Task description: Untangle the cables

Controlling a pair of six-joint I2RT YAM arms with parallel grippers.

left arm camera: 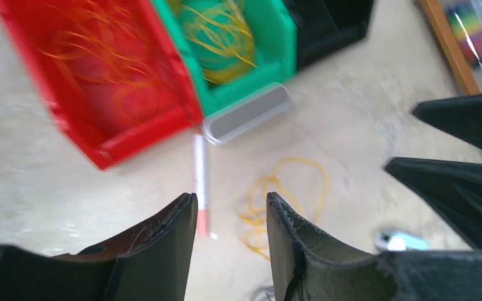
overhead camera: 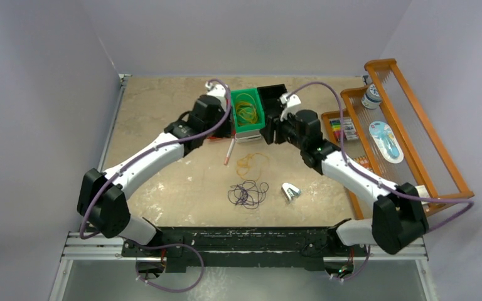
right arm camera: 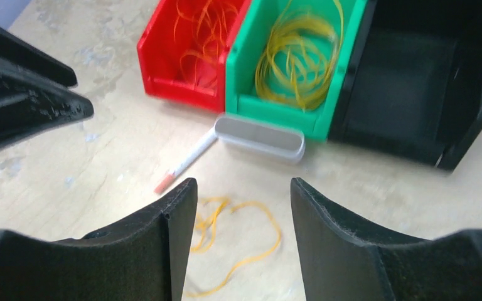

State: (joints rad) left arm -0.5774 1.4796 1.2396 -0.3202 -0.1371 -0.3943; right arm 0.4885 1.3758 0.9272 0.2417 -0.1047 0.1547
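In the top view, a yellow cable (overhead camera: 246, 108) is seen coiled in the green bin (overhead camera: 251, 126), an orange cable (overhead camera: 251, 163) on the table (overhead camera: 163, 113) at the bin's 6 o'clock, and a purple cable (overhead camera: 249, 193) further toward 6. In the left wrist view, the left gripper (left arm camera: 231, 200) is spread and empty, with the orange cable at 5 o'clock. In the right wrist view, the right gripper (right arm camera: 243, 185) is likewise parted on nothing, the orange cable at 6 o'clock.

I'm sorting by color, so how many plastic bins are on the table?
3: a red bin, a green bin next to it, and a black bin on the green one's other side. No others seem hidden.
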